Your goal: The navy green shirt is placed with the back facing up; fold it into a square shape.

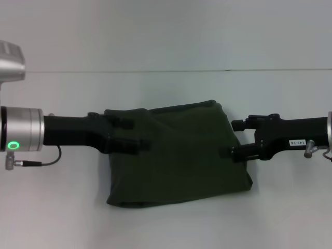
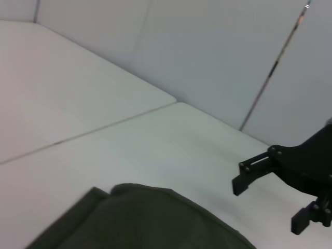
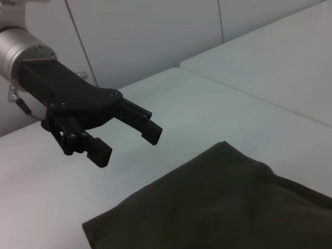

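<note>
Hidden: the left edge of the navy green shirt (image 1: 181,155) lies under the left gripper (image 1: 136,136) in the head view, so that border cannot be traced; no lettering shows on any visible face of the cloth.
Cut off: the left wrist view shows only one rounded corner of the shirt (image 2: 140,218) at the frame's lower edge; the right wrist view shows two corners and a folded edge (image 3: 218,202), the rest running out of frame.
Hard to make out: black fingers against dark cloth in the head view blur together, so touch or no touch with the fabric cannot be told there.
Shirt: folded into a compact, roughly square bundle lying flat at the middle of the white table (image 1: 166,228), its near edge slightly rumpled and thick with layers.
Left arm: reaches in level from the left side, wrist straight, fingers pointing across the shirt's left part.
Left gripper state: released, the two fingers (image 3: 150,129) spread apart with nothing between them, raised above the table beside the shirt's corner.
Right arm: reaches in level from the right, the right gripper (image 1: 228,140) at the shirt's right edge.
Right gripper state: released, jaws parted and empty, seen clear of the cloth in the left wrist view (image 2: 275,199).
</note>
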